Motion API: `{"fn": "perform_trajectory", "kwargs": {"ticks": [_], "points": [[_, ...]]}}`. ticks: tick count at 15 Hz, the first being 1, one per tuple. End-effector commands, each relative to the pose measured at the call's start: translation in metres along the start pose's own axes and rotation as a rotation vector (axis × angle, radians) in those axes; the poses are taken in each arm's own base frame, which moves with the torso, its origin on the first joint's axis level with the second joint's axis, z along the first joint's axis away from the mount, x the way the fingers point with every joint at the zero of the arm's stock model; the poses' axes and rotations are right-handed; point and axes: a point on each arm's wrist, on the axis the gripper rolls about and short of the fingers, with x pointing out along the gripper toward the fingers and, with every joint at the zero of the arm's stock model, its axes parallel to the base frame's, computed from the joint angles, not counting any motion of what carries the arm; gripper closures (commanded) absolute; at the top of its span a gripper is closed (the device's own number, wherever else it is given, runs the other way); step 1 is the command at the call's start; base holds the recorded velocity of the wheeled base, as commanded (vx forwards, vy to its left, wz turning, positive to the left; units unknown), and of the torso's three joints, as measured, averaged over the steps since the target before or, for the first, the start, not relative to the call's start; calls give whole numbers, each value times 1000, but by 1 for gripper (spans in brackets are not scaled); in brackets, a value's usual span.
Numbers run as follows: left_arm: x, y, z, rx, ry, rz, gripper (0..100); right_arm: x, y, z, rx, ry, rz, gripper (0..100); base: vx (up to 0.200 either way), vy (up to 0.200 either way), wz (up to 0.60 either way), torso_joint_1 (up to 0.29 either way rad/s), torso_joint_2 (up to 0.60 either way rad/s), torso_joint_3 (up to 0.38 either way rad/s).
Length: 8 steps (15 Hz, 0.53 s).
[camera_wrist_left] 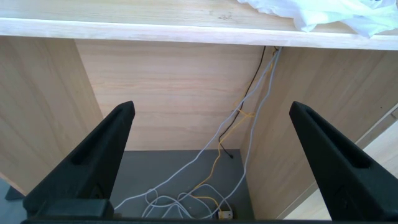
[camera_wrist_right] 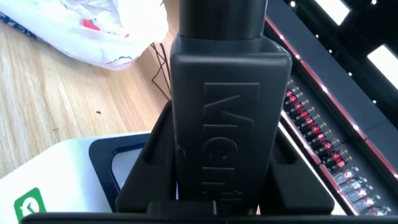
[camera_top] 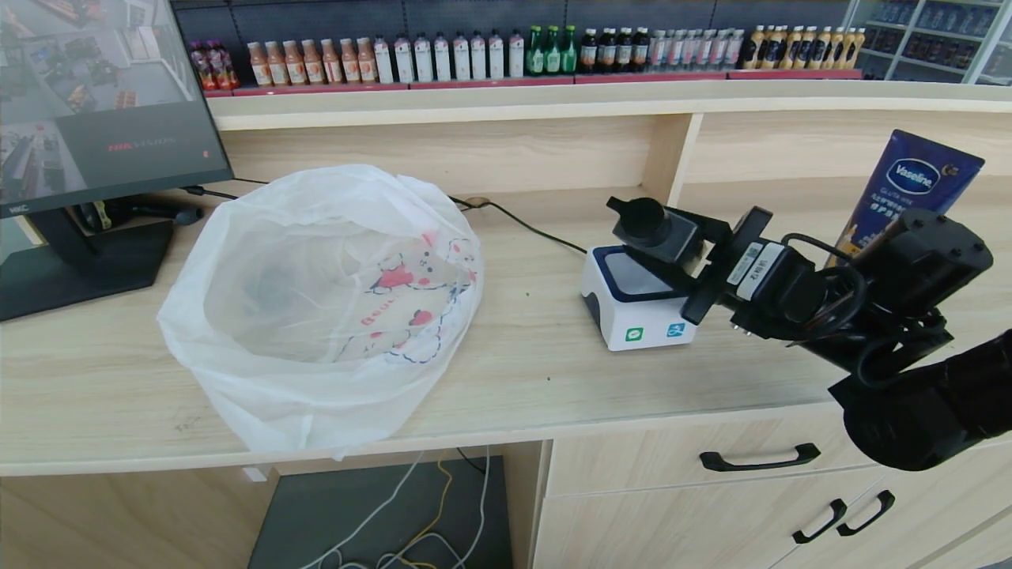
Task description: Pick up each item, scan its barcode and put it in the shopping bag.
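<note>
You have a monitor [camera_top: 95,103] at the left end of the wooden counter [camera_top: 538,371], and a black cable [camera_top: 526,225] trails along the counter's back. Behind the counter runs a row of drink bottles [camera_top: 506,54]. Loose wires [camera_top: 419,514] hang beneath it, and drawers with black handles [camera_top: 759,460] sit under its right part.

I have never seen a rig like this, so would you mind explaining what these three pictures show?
It is a two-armed robot at a shop counter. The wide picture comes from a camera on its head; the other two come from cameras on its wrists. On the counter are an open white bag, a white scanner and a monitor; a blue tube stands behind the right arm. The right gripper holds a black bottle just above the scanner. The left gripper hangs open and empty below the counter's edge.
</note>
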Motion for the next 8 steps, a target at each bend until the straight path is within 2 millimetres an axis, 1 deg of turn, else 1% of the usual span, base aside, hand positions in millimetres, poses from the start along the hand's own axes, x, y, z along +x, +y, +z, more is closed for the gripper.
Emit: {"fn": "perform_trajectory", "kwargs": {"ticks": [1, 4, 7, 8], "points": [[0, 0, 0, 0, 0, 0, 0, 0, -5, 10, 1, -11, -23, 100, 0, 0, 0, 0, 0, 0], [0, 0, 0, 0, 0, 2, 0, 5, -6, 27, 76, 18, -106, 100, 0, 0, 0, 0, 0, 0], [0, 0, 0, 0, 0, 0, 0, 8, -8, 38, 236, 54, -257, 100, 0, 0, 0, 0, 0, 0], [0, 0, 0, 1, 0, 0, 0, 9, -2, 39, 364, 72, -283, 100, 0, 0, 0, 0, 0, 0]]}}
